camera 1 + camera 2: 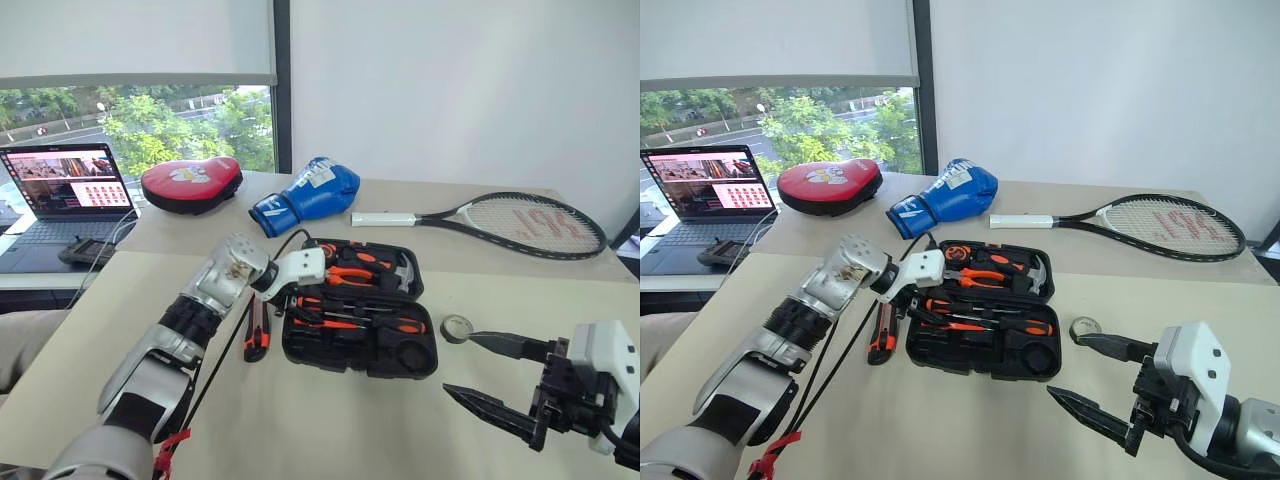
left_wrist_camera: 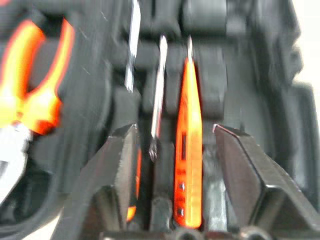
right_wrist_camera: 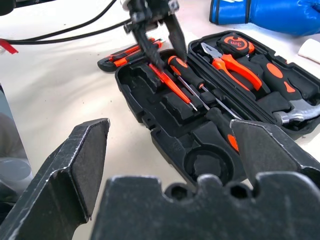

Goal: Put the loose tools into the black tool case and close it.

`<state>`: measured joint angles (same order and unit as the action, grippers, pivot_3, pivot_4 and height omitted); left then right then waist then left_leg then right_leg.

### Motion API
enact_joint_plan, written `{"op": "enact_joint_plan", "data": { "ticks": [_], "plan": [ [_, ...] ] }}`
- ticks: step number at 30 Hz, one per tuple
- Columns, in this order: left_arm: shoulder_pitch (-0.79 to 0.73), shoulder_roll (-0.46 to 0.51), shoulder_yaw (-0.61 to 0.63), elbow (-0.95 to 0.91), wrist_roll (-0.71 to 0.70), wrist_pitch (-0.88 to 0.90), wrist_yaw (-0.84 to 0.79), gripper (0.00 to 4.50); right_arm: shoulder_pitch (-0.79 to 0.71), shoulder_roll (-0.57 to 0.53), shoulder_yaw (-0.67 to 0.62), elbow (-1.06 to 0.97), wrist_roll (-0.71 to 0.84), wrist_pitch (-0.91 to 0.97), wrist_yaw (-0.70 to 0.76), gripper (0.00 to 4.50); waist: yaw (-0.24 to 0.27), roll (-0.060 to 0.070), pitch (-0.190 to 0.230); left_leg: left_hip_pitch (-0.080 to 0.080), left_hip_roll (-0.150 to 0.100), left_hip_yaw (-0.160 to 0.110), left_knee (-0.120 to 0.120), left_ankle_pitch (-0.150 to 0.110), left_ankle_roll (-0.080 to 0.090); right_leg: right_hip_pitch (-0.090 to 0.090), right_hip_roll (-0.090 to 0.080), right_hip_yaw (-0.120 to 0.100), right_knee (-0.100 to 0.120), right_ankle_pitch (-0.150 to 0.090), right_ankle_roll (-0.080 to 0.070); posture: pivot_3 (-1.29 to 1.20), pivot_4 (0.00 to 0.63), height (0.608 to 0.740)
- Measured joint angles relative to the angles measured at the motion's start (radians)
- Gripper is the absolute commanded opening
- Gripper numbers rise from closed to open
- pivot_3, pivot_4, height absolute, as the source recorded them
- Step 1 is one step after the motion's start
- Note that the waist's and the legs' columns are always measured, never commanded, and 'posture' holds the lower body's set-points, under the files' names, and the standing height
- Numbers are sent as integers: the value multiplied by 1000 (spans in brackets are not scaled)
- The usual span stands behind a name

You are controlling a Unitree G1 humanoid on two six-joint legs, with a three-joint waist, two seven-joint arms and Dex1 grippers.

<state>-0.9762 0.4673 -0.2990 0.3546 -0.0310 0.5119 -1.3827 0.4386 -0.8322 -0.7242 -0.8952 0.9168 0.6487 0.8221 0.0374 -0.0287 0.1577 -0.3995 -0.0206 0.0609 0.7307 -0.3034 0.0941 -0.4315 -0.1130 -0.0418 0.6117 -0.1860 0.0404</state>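
The black tool case [image 1: 352, 363] lies open at the middle of the table. My left gripper [image 3: 167, 55] hangs over its left end, open, with the slim orange tester screwdriver [image 2: 188, 135] lying in a recess between and below the fingers. Two black-and-orange screwdrivers [image 3: 186, 71] lie in recesses beside it. The utility knife [image 1: 257, 331] rests on the table just left of the case. A small tape roll [image 1: 457, 328] sits on the table right of the case. My right gripper [image 1: 460, 365] stands open and holds nothing at the front right, its upper fingertip near the roll.
Orange-handled pliers [image 1: 350, 274], a tape measure and a hammer fill the case's far half. Behind it lie a blue boxing glove [image 1: 305, 194], a red pad [image 1: 190, 183] and a tennis racket [image 1: 520, 222]. A laptop [image 1: 65, 190] stands far left. A black cable [image 1: 225, 345] crosses the table.
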Motion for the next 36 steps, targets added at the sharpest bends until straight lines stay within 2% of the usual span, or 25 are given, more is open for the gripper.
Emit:
{"op": "enact_joint_plan", "data": {
  "ticks": [1,3,4,10,16,28,36],
  "plan": [
    [15,-7,53,-39,-38,71,34,746,0,1,0,0,0,0,-2,4500,0,0,0,0,0,0,0,0,0,0,0,0,0,0,0,0,150,740],
    [80,-30,143,-139,-98,183,122,92,-3,2,1,-1,0,-2,-13,4500,-1,1,0,1,0,0,0,0,0,1,0,1,0,0,0,0,150,740],
    [103,-36,153,-158,-108,200,144,39,-4,2,2,-1,0,-4,-17,4500,-1,1,0,1,0,0,0,0,-1,1,0,1,0,0,0,0,150,740],
    [340,-145,204,-288,-125,172,407,39,-24,0,11,0,0,-8,-27,4500,4,0,0,2,0,-1,0,3,-5,3,-2,1,0,0,0,0,150,740],
    [443,-169,172,-328,-86,108,557,39,-30,0,13,-1,1,-8,-38,4500,6,0,0,2,0,-2,0,1,-3,3,-3,2,-1,1,-2,0,150,740],
    [515,-77,56,-409,-77,-13,522,39,-20,0,13,-9,9,-8,-42,4500,4,5,-3,9,0,-2,-3,0,-2,9,-10,2,-2,1,-2,0,150,740],
    [469,-46,18,-376,-89,32,495,39,-15,0,13,-18,8,-8,-51,4500,4,14,-9,11,0,-1,-3,0,-2,10,-5,0,-2,1,-2,0,150,740]
  ]
}}
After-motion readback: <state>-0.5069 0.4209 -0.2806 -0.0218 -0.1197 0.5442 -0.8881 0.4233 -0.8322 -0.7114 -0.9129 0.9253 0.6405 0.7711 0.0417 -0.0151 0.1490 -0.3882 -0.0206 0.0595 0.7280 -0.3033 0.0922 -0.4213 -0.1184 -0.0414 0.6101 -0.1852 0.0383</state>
